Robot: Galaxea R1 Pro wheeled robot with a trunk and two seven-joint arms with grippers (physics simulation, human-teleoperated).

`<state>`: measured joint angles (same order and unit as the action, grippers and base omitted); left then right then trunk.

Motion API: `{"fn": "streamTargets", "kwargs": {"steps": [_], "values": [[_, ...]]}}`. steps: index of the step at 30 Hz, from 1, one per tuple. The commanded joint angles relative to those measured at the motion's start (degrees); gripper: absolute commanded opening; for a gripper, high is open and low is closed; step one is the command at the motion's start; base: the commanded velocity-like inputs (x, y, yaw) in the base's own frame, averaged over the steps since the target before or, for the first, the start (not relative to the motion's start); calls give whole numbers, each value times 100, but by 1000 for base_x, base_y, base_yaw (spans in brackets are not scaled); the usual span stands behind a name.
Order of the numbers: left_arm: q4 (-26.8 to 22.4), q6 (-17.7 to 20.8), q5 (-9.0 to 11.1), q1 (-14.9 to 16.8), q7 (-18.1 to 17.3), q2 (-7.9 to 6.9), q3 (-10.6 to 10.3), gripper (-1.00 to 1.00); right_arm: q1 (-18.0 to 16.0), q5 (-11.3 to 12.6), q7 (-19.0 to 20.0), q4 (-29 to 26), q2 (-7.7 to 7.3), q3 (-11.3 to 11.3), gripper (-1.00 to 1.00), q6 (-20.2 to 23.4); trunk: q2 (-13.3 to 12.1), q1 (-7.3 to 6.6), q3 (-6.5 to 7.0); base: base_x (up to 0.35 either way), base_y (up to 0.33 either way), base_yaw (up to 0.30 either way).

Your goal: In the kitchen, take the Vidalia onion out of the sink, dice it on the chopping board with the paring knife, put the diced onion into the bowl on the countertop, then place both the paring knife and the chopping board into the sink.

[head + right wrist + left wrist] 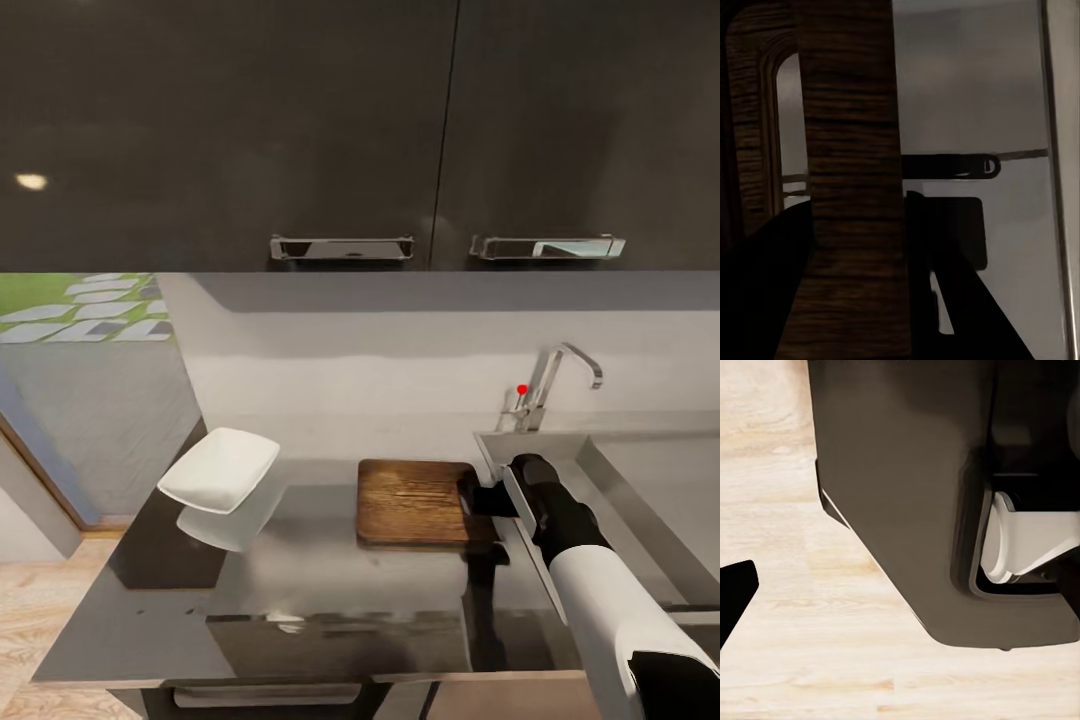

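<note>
Right end effector clamped on the board's edge by the sink

The chopping board lies flat on the dark glossy surface, its right end just beside the sink. Up close, its fingers pinch the board's slotted end. The white bowl sits well off to the left. Can't tell how the left end effector stands; it's over the wood floor.

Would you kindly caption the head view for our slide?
Right pincer grips chopping board edge on countertop, beside sink; white bowl sits left.
</note>
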<state>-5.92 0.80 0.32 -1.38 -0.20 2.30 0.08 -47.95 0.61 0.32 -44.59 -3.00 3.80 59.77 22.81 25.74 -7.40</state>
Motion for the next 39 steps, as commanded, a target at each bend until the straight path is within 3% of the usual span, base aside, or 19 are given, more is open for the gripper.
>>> {"fn": "streamTargets", "kwargs": {"steps": [1, 24, 25, 39], "values": [[-14, 5, 3, -3, -2, 1, 1, 100, -4, 10, 3, -6, 1, 7, -100, 23, 11, 4, -11, 68, 0, 0], [-14, 4, 3, -3, 2, 0, 9, 100, -4, 10, 3, -6, 1, 7, -100, 23, 11, 4, -11, 4, 0, 0], [-14, 5, 3, -3, 2, -1, 9, 100, -4, 10, 3, -6, 1, 7, 100, 23, 11, 4, -11, 0, 0, 0], [-14, 3, 3, -3, 1, -1, 9, 100, -4, 10, 3, -10, 1, 1, 100, 23, 11, 4, -11, 0, 0, 0]]}}
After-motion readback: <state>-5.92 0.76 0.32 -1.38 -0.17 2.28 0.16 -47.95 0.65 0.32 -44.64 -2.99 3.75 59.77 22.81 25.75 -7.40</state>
